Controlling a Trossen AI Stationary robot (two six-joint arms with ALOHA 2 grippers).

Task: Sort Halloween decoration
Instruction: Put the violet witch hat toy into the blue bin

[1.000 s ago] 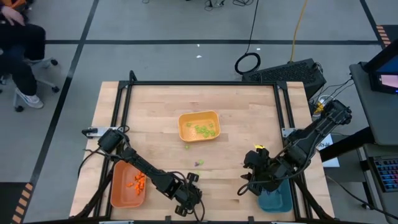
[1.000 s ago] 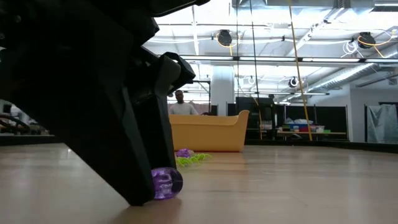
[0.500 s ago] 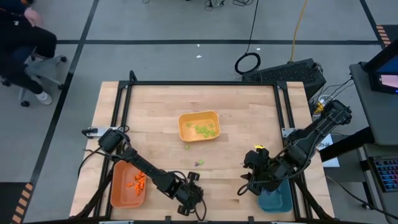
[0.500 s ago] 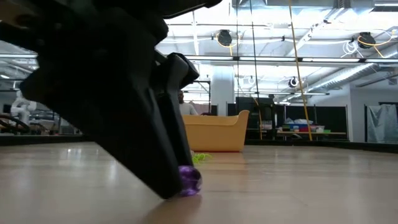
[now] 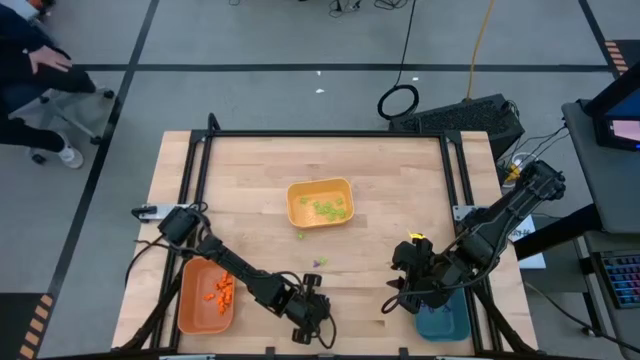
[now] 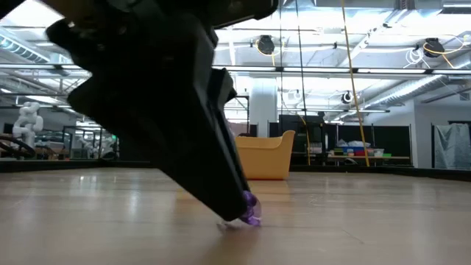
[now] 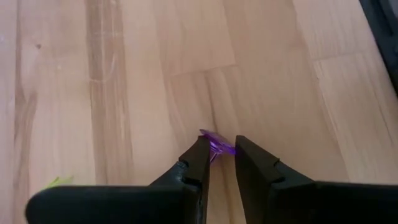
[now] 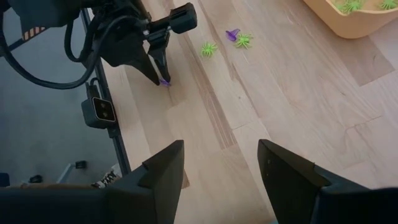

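Observation:
My left gripper (image 7: 219,144) stands near the table's near edge (image 5: 318,322), shut on a tiny purple decoration piece (image 7: 214,138), which also shows at its fingertips in the low view (image 6: 251,214). Another purple piece (image 5: 320,262) and a green piece (image 5: 300,237) lie loose on the table. Green pieces lie in the yellow tray (image 5: 296,208), orange ones in the orange tray (image 5: 192,300). My right gripper (image 8: 221,163) hangs open above the near right, beside the teal tray (image 5: 447,324), with nothing between its fingers. My left gripper pinches the purple piece (image 7: 219,142) between the free ends of its two fingers (image 7: 200,152). The fingers slant down toward the table from the left. The piece sits right at the tabletop (image 6: 252,218); whether it is lifted clear I cannot tell.
A black frame (image 5: 320,135) runs along the table's far, left and right sides. In the right wrist view two green pieces (image 8: 208,48) (image 8: 244,40) and a purple one (image 8: 232,35) lie between the left gripper and the yellow tray. A person sits beyond the far left corner (image 5: 40,70).
My left gripper has rolled and tipped, and its fingertips have gone a little toward the table's right edge. The purple piece at the fingertips has slid along the tabletop with them.

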